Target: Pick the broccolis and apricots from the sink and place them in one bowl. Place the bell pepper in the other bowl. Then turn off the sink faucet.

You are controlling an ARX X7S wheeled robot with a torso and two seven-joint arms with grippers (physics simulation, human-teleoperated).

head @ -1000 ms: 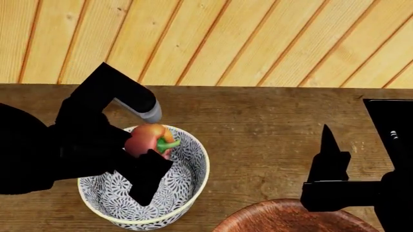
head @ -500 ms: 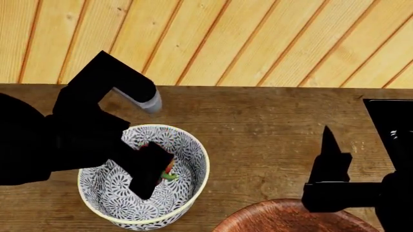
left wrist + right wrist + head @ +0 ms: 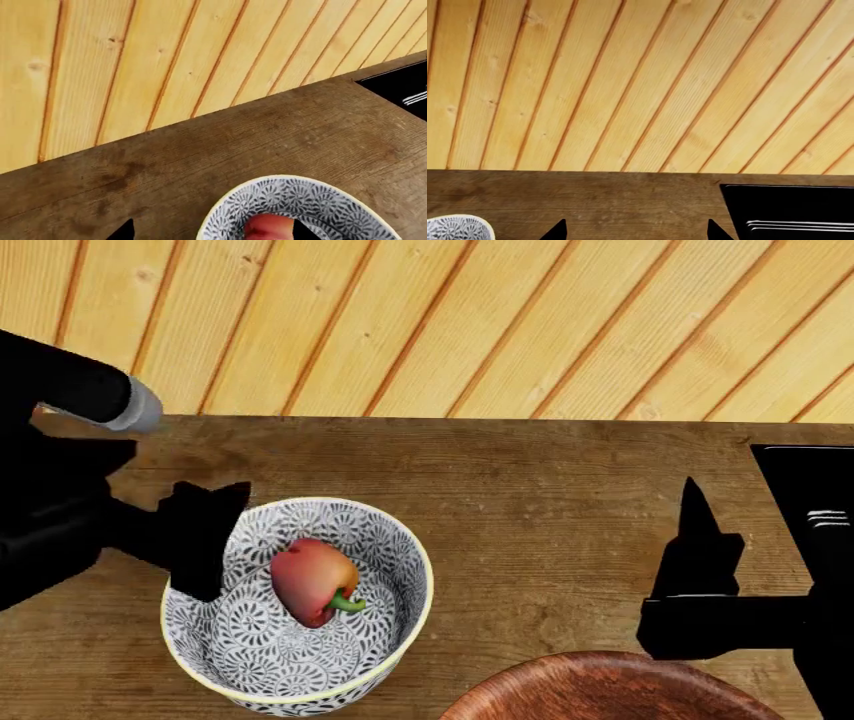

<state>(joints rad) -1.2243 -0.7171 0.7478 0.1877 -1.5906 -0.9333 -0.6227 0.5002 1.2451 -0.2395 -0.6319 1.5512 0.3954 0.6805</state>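
The left end effector [image 3: 200, 535] sits at the left of the head view beside the patterned bowl [image 3: 400, 540], fingers spread and holding nothing. The bell pepper [image 3: 314, 582] lies inside that bowl, so this placement looks complete. The right end effector [image 3: 701, 540] waits at lower right, its state unclear.

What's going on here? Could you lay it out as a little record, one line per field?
Setting: wooden countertop against a wood-plank wall
Patterned bowl: holds one bell pepper, lying on its side
Brown bowl: only its rim shows, contents hidden
Left hand: beside the patterned bowl, holding nothing
Right hand: over the counter, holding nothing
Sink: partly in view at the right
Faucet, broccoli, apricots: not in view
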